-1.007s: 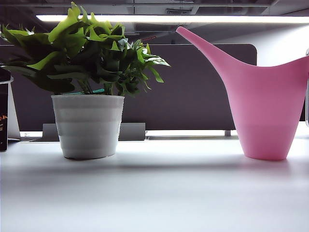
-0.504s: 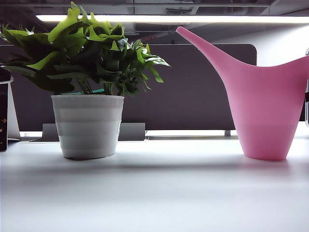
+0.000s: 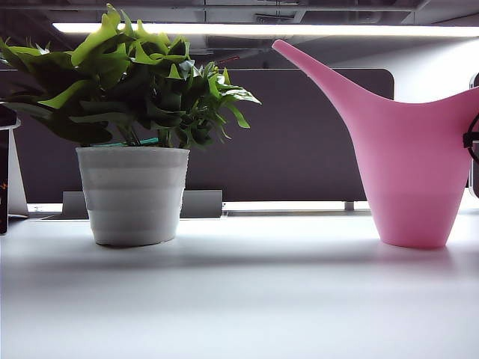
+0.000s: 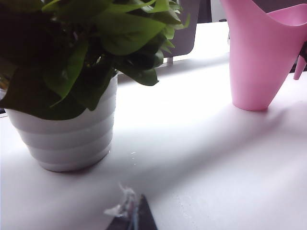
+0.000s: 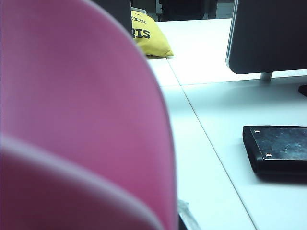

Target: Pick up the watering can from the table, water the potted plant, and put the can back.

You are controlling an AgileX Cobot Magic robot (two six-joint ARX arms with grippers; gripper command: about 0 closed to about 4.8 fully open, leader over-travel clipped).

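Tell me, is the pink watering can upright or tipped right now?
Upright. The watering can stands flat on its base on the table, spout angled up toward the potted plant. Not lifted yet.

My table (image 3: 239, 299) carries the potted plant (image 3: 133, 187) on the left of the exterior view and the watering can (image 3: 415, 172) on the right, well apart, both upright; the can's spout leans toward the plant; a partition panel (image 3: 299, 142) stands behind both; my right gripper sits close against the can; my left gripper (image 4: 132, 218) rests low before the plant.
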